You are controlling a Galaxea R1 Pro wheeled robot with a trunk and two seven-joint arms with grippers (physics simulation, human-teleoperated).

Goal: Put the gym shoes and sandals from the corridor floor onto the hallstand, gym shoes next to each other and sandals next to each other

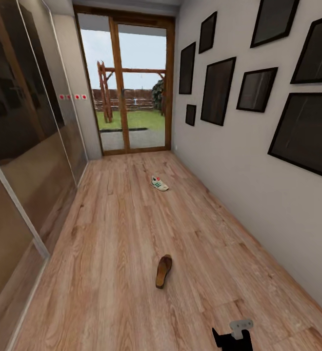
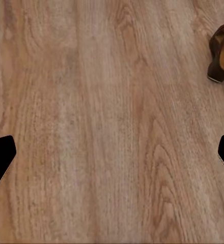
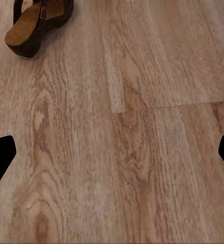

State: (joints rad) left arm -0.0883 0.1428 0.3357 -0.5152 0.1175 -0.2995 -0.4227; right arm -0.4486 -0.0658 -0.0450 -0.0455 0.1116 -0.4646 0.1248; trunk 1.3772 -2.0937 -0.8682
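Head view gives me the corridor floor running ahead to a glazed door, with a mirrored wardrobe on my left and framed pictures on the right wall. One brown sandal lies upright near me, roughly mid-corridor. One gym shoe sits well beyond it, toward the door. I can't see the second shoe of either pair from here, and the hallstand isn't anywhere I can make out.

A dark piece of the right arm pokes in at the lower edge of the head view, too little to read. Both wrist cameras look straight down at bare planks. The left gripper and right gripper each show black fingertips at opposite edges, spread wide with nothing between them. The sandal appears at the fringe of the left wrist view and again in the right one, so it lies between the two arms, ahead of them.

My judgement: the sandal is the sensible first pick. I'd roll forward a little, lower the trunk, and bring one gripper down across the sandal's narrow width, closing on sole and upper together. It may slide if I nudge it first, so I'd descend squarely.
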